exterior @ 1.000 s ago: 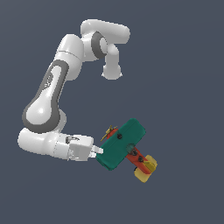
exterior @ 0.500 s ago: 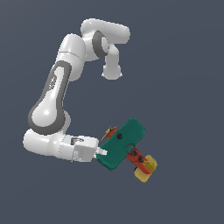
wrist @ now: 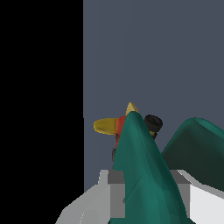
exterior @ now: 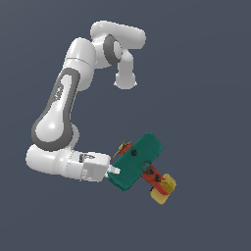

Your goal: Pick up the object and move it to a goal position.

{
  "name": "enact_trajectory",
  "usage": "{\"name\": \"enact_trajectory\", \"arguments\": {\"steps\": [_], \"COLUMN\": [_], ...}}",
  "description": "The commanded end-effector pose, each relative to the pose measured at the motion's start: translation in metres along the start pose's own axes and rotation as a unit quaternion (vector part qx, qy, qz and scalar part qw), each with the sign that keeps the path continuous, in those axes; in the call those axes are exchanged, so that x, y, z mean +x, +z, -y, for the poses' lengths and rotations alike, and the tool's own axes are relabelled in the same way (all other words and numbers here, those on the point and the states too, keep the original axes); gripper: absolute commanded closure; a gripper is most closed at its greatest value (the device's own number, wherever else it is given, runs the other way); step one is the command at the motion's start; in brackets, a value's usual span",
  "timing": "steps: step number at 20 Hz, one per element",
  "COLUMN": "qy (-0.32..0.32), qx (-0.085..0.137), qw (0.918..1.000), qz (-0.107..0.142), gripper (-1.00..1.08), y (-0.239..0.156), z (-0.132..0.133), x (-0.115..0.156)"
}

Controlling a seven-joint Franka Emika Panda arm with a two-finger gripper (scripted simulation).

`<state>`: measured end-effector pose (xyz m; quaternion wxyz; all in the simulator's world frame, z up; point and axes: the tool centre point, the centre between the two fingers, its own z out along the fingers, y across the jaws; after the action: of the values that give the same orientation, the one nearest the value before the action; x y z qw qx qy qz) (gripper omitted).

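Toy biplane [exterior: 139, 162]: teal-green wings, red body, yellow tail toward the exterior view's lower right, yellow propeller tip at the upper-left edge of the wing. It sits at the tip of the claw [exterior: 113, 171], wing edge touching the white fingers, on the exterior view's right of the arm's wrist. Plain grey-blue ground behind; cannot tell whether the plane rests on a surface or hangs clear. Exterior view: arm [exterior: 63, 98] folded down from its base, forearm lying level, claw pointing at the plane. Wrist view adds what the exterior hides: a teal wing [wrist: 142, 166] running between the two pale fingers [wrist: 85, 208], the claw clenched on that wing; yellow tail [wrist: 106, 126] and a black wheel [wrist: 153, 122] beyond it.
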<state>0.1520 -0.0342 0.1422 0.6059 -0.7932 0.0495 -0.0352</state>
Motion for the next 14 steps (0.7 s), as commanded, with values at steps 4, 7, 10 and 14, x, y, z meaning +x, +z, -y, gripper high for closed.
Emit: {"name": "enact_trajectory", "arguments": {"steps": [4,7,10,14], "qy": [-0.01,-0.022,-0.039,-0.07], "qx": [-0.006,-0.013,-0.023,-0.04], "qw": [0.9999,0.9997,0.9989,0.9966], "qz": [-0.003,-0.006,-0.01,-0.018], "gripper": [1.08,1.08,1.08,1.08], "y": [-0.003,-0.006,-0.011,-0.019], "z": [0.0,0.001,0.002,0.004], "x": [0.0,0.0,0.0,0.0]}}
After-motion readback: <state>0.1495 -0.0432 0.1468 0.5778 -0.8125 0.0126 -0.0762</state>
